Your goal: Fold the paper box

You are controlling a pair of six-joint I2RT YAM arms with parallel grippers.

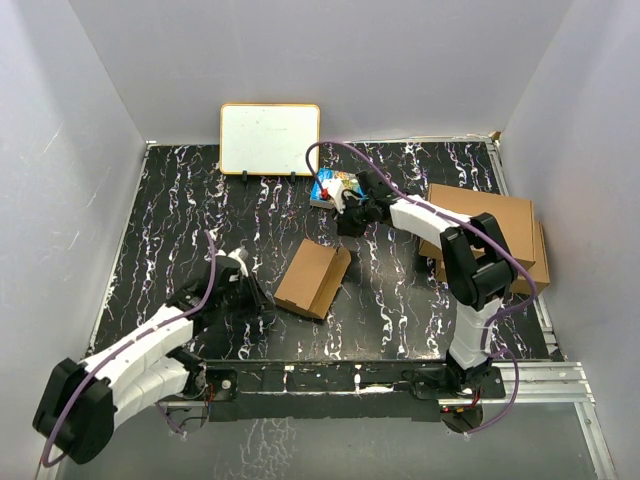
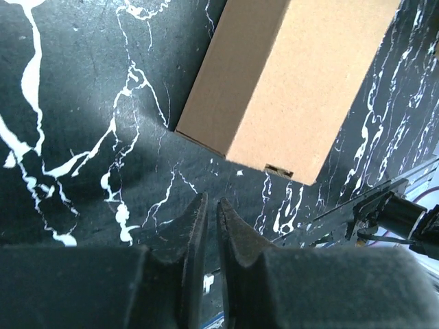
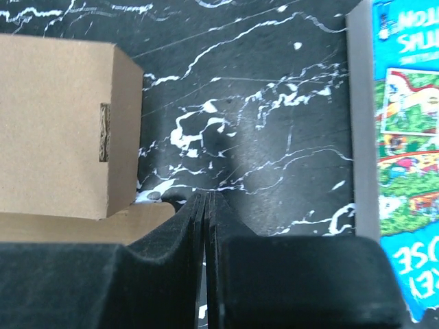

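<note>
The paper box point(image 1: 313, 278) is a brown cardboard piece folded into a shallow box and lies mid-table, one side raised. My left gripper point(image 1: 255, 296) sits just left of it, apart from it. In the left wrist view the box point(image 2: 288, 82) lies ahead of the left gripper point(image 2: 211, 205), whose jaws stand almost together with only a thin slit and nothing between. My right gripper point(image 1: 350, 222) hovers behind the box, near a blue book. Its wrist view has the box point(image 3: 55, 130) on the left and the right gripper point(image 3: 206, 197) shut and empty over bare table.
A blue picture book point(image 1: 335, 188) point(image 3: 405, 151) lies at the back centre, with a whiteboard point(image 1: 270, 138) leaning on the wall behind it. Two larger brown cardboard boxes point(image 1: 500, 230) are stacked at the right. White walls enclose the black marbled table point(image 1: 180, 220).
</note>
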